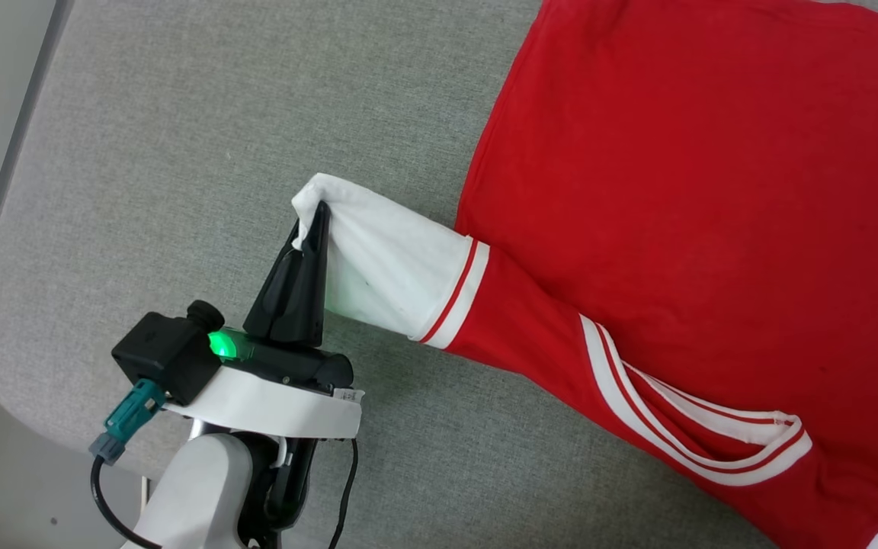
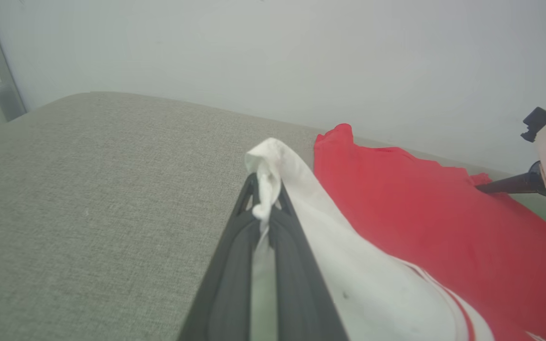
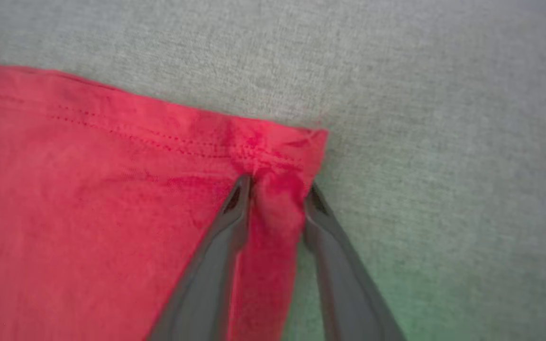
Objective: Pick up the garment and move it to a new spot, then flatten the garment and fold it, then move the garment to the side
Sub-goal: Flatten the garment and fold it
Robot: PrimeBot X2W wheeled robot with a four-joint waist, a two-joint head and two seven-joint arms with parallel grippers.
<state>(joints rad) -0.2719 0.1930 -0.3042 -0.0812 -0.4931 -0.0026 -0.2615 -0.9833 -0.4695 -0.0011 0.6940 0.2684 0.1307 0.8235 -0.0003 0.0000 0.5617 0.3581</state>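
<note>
Two grippers work on one red jersey; the garment (image 1: 675, 191) lies spread over the right part of a grey cloth-covered surface (image 1: 180, 152), with one white sleeve (image 1: 386, 259) drawn out to the left. The left gripper (image 1: 315, 221) is clamped tight on the tip of that sleeve, cloth bunched between its fingers; the right gripper (image 3: 277, 184) stands part-way open astride a raised ridge of red cloth at a hem corner (image 3: 308, 139), both fingertips touching it; whether that pinch is firm cannot be told. The step in hand looks like flattening; the next move likely calls for the right jaws to close fully, then for both arms to pull apart evenly, low over the surface, so the wrinkles draw out.
</note>
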